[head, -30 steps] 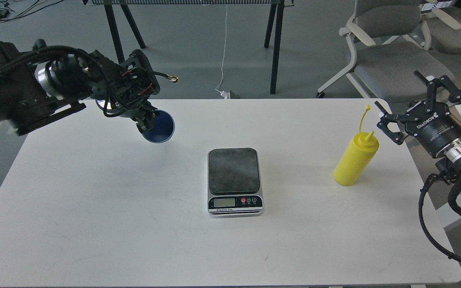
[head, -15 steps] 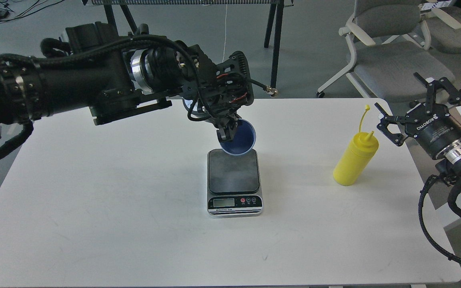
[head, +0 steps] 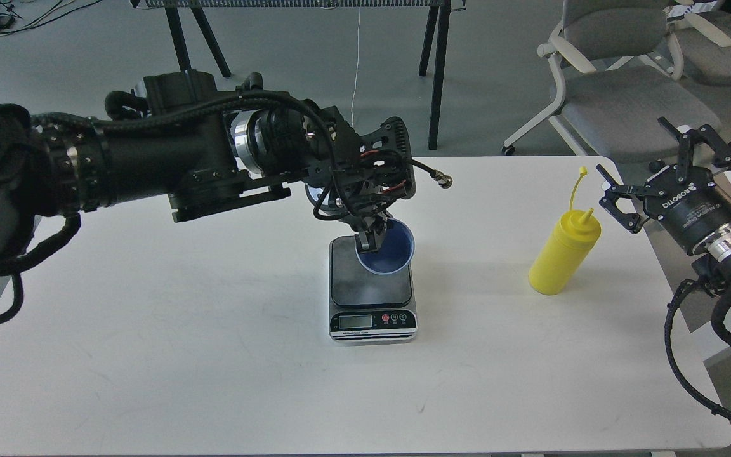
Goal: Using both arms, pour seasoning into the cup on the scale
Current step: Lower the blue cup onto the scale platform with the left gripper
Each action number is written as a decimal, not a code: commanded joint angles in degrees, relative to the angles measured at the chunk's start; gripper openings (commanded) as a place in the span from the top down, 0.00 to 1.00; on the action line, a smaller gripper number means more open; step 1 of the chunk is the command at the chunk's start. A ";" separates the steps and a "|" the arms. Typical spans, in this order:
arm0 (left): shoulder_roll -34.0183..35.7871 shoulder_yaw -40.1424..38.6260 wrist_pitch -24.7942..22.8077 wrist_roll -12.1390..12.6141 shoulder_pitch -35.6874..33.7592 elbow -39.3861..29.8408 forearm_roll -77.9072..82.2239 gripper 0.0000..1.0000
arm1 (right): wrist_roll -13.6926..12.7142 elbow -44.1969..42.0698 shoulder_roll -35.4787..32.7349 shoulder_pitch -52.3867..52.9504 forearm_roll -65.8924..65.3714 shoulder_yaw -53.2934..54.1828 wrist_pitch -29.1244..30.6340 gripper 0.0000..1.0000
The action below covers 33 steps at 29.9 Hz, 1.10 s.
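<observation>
Now the left gripper is pinching the cup by its rim, hanging it slightly tilted over the scale; whether it is touching the platform is hard to tell. Just left of the spread right gripper, the seasoning is standing upright.

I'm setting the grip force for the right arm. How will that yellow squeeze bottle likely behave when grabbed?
The squeeze bottle looks like soft plastic, so its walls probably give under a firm grip. Tall and narrow, it may tip if nudged. Its thin tethered cap looks floppy. The right gripper is open beside it.
</observation>
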 commanded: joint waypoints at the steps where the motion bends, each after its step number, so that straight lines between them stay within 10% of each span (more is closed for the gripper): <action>1: -0.15 0.08 0.00 0.00 0.38 0.42 0.15 1.00 | 0.05 0.00 -0.08 -0.17 0.00 0.02 0.00 0.01; 33: -1.21 2.28 0.00 0.00 3.28 4.11 -0.12 0.93 | 0.85 -0.08 -0.17 -1.31 0.00 0.11 0.00 0.01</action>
